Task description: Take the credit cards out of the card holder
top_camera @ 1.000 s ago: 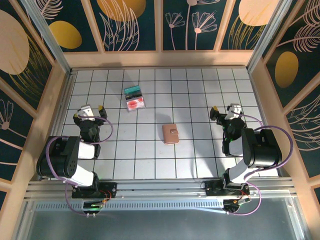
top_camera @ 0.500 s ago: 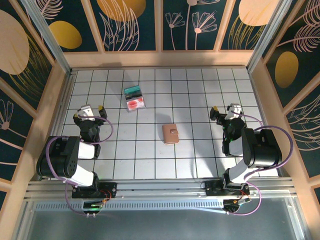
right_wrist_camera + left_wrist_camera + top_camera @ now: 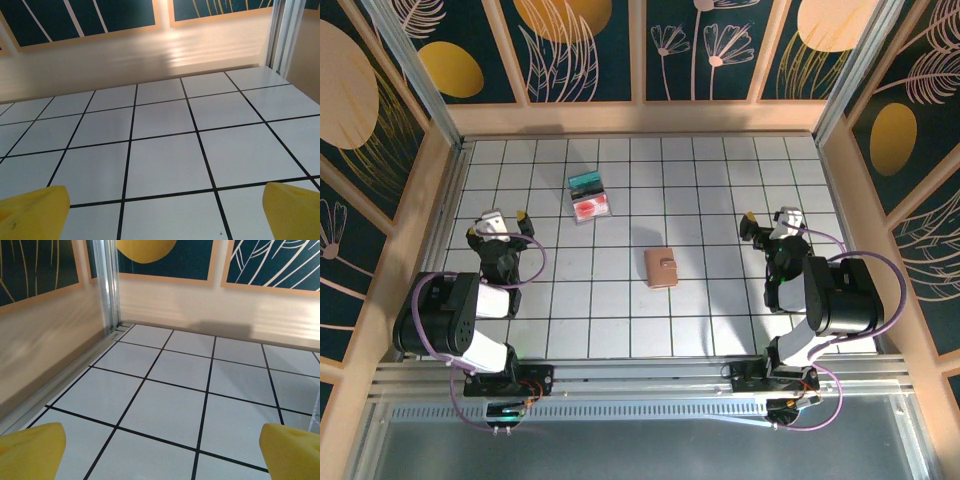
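Card holder: tan, folded shut, lying alone. Credit cards: teal and red-and-white, side by side, well apart from it, left of centre toward the back. Left gripper, right gripper: both spread wide, empty.

Left pincer, yellow fingertips wide apart over white gridded tabletop near aluminium corner post

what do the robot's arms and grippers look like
The left arm and right arm are bulky black links with white segments, each looped by a purple cable. The left gripper and right gripper have yellow finger pads.
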